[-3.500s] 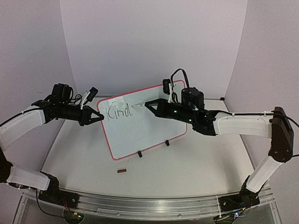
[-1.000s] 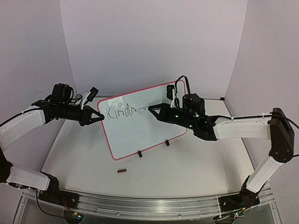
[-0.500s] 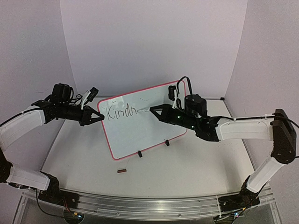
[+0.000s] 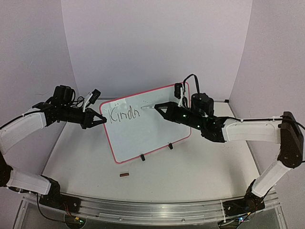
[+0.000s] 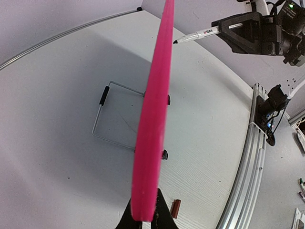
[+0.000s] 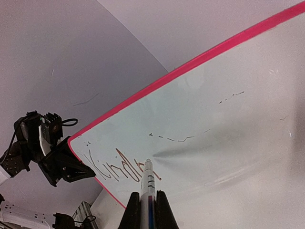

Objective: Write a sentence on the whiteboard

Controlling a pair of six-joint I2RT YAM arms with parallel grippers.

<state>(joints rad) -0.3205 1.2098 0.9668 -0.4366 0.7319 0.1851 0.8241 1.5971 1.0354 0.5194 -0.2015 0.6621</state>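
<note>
Red-rimmed and glossy, the whiteboard [image 4: 143,136] stands tilted on its two black clip feet near the middle of the table [image 4: 190,176], leaning back on a wire stand [image 5: 110,114]. My left gripper [image 4: 101,119] is closed hard on the board's left rim, close to the upper corner. The left wrist view shows the pink edge running straight up from between my pinched fingers.

My right gripper [image 4: 159,108] is clamped shut around a marker [image 4: 148,108] with a white barrel, its tip pointing at the writing face. The tip sits just past the last stroke of the sentence [image 4: 123,114]. From the right wrist view it looks to be on the surface or a hair off it — I cannot tell which.

What is on the board reads "Kindn": five uneven dark letters along the upper left, with a few faint stray dashes further right. That is only the opening of one word — no full word, let alone a full sentence.

By my judgement I am early in the job. The rest of this word and everything after it remain, and most of the board face to the right and below is unwritten. A small dark red piece [image 4: 124,175] lies on the table in front of the board.
</note>
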